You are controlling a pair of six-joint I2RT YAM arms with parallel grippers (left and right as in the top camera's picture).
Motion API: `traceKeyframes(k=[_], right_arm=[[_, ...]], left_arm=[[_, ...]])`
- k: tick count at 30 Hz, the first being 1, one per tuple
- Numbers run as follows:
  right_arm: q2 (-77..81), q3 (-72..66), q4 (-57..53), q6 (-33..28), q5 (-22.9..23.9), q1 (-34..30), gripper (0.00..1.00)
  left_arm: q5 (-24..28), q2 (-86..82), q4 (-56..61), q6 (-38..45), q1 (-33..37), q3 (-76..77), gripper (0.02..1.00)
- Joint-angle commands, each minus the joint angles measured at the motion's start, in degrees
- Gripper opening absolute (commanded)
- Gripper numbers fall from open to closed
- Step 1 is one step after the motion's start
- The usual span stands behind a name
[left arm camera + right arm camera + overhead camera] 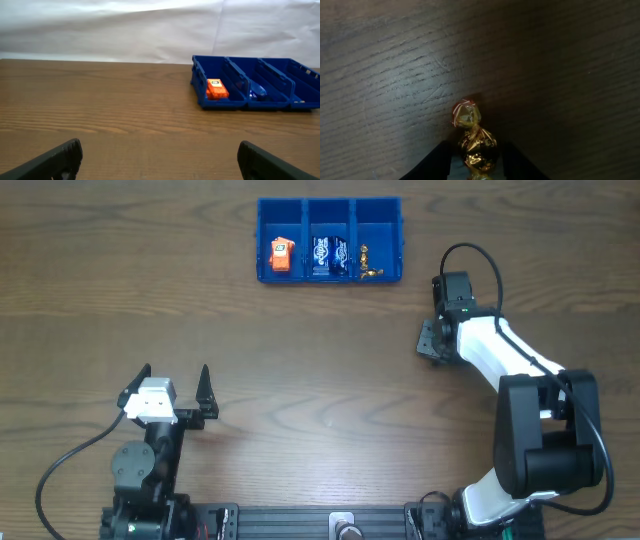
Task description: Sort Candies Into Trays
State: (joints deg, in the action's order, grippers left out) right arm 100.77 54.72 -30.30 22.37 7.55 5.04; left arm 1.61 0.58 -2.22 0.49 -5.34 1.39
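A blue tray [329,201] with three compartments stands at the far middle of the table. An orange candy [281,254] lies in its left compartment, blue candies [328,255] in the middle one and gold candies [368,266] in the right one. My right gripper [432,340] points down at the table right of the tray, and in its wrist view it [476,161] is closing around a gold-wrapped candy [472,137] on the wood. Near the front left, my left gripper [175,376] stands open with nothing in it, facing the tray [220,103] and the orange candy [217,89].
Bare brown wood table [300,370] lies between the arms and the tray. The right arm's white links [500,350] rise from its base at the lower right. A white backdrop [150,30] stands behind the table's far edge.
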Motion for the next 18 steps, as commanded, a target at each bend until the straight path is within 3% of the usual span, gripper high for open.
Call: traceKeyframes(k=[1, 8, 18], right_arm=[[0.52, 0.00, 0.26, 0.11, 1.42, -0.63, 0.334], [0.52, 0.00, 0.26, 0.13, 1.40, -0.61, 0.156], [-8.39, 7.89, -4.76, 0.11, 1.42, 5.05, 0.084]], left_arm=[[-0.52, -0.37, -2.25, 0.81, 0.17, -1.11, 0.998], [-0.52, -0.37, -2.25, 0.81, 0.17, -1.11, 0.998], [-0.55, -0.37, -2.25, 0.81, 0.17, -1.11, 0.998]])
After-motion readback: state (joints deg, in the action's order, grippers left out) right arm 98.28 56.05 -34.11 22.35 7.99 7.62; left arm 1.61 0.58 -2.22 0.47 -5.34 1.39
